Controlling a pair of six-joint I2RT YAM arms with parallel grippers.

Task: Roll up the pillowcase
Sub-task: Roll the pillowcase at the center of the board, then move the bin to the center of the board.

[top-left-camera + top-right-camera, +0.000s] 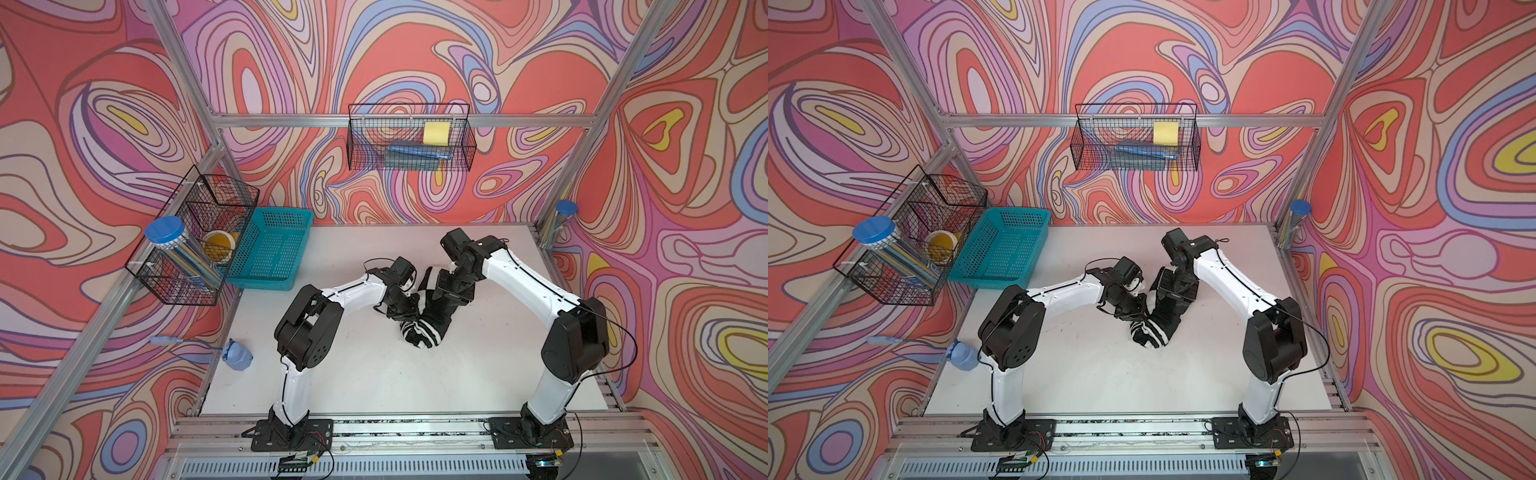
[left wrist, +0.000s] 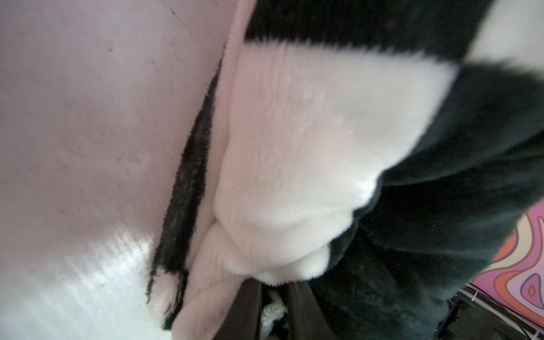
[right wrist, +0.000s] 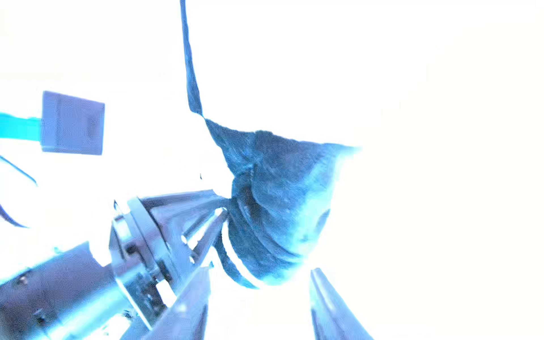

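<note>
The pillowcase [image 1: 424, 330] [image 1: 1150, 332] was seen in both top views as a bunched black-and-white plush roll at mid-counter [image 1: 353, 374], between the arms. It lay well apart from every edge and from the teal basket [image 1: 270, 253] at far left. The left wrist view showed the left gripper [image 2: 272, 312] jaws clamped on its fabric. In the glare-washed right wrist view, the right gripper [image 3: 259, 269] jaws stood apart; any hold could not be told.

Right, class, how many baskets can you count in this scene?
3: the left wire basket hangs on the left rail, the back wire basket on the back rail, and the teal basket sits at the table's far-left corner. None seems hidden.
</note>
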